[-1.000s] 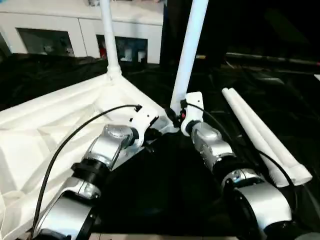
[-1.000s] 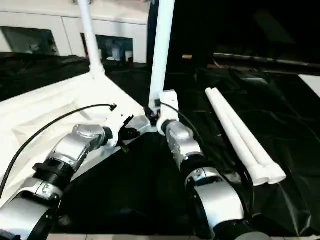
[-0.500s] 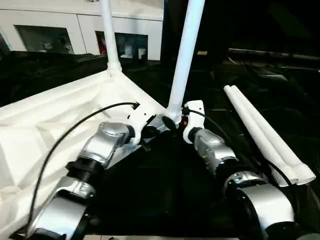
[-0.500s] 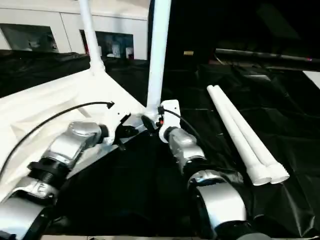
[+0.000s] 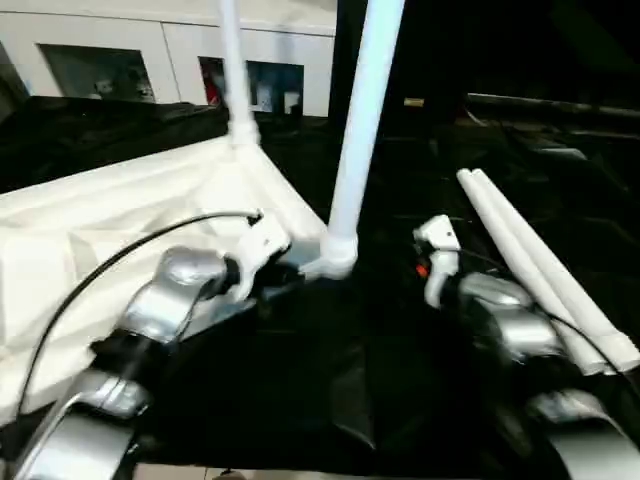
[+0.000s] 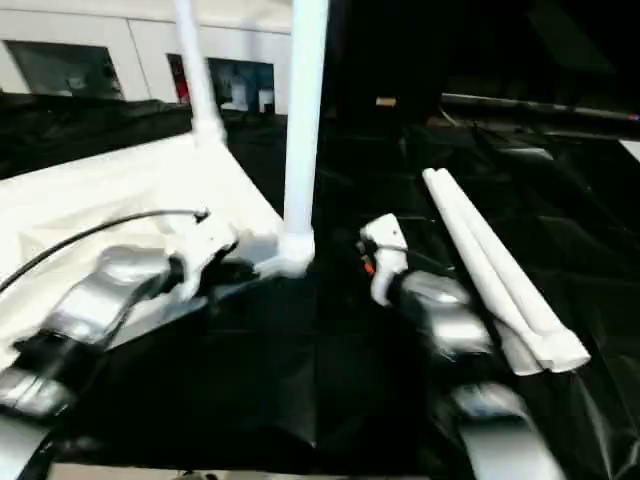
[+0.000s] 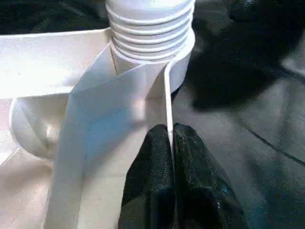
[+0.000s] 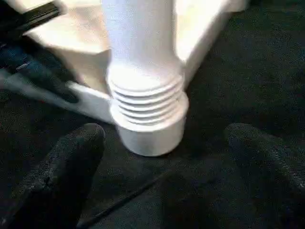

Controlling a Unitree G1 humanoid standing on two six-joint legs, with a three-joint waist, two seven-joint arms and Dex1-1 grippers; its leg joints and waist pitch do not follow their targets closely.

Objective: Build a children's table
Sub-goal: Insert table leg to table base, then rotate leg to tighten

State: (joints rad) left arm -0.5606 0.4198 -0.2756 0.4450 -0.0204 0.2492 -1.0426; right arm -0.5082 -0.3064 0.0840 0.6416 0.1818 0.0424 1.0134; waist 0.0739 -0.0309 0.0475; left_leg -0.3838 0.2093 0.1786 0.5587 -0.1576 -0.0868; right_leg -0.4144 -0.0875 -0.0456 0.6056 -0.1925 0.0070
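At the near corner socket (image 8: 150,126), left pincer (image 7: 171,143) clamps the tabletop rim (image 7: 167,95); right pincer (image 8: 162,143) gapes apart. Half-threaded leg (image 5: 358,120) may tilt if bumped

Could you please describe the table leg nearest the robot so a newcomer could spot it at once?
Find the upturned white plastic tabletop. At its near corner a long white tubular leg stands upright in the round socket. Like the two loose white legs lying flat, it has ribbed threads at its base.

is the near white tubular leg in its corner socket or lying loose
In. The near white tubular leg stands upright, its ribbed end seated in the round corner socket of the white plastic tabletop.
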